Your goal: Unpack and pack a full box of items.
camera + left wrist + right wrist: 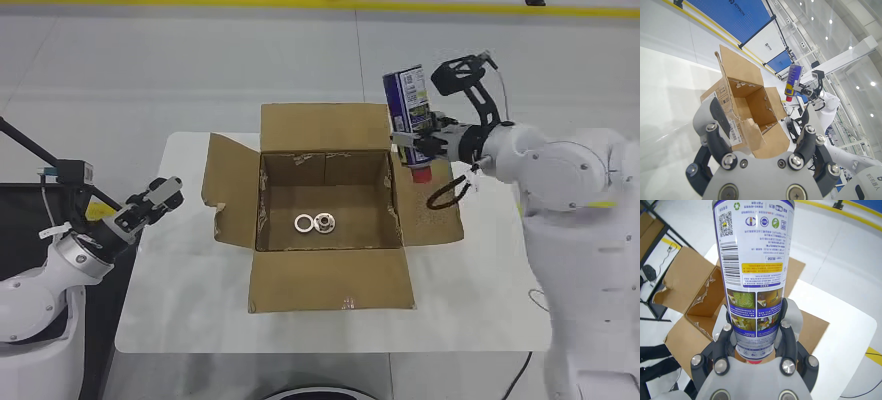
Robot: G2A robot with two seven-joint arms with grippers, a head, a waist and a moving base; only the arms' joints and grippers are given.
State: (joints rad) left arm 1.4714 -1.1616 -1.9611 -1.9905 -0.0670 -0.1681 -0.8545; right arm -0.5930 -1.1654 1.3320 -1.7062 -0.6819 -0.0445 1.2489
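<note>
So from the top: the box sits open in the middle of the table, flaps splayed out, with two little metal rings on its floor. The right gripper is clamped on the can, held in the air just past the box's right wall, red cap pointing down. The left gripper hangs by the table's left edge. Left wrist view: its jaws stand wide apart with nothing between them, facing torn, rough corrugated cardboard, and the can is up beyond the box. Right wrist view: the fingers pinch the can near the cap end, so most of the long body sticks out past them. My guess is it's a stiff metal cylinder, not fragile, with some weight if it's full. That glossy printed skin looks slick and round, so it could swivel in the pinch. I'd rather grab it across the middle of the body.
</note>
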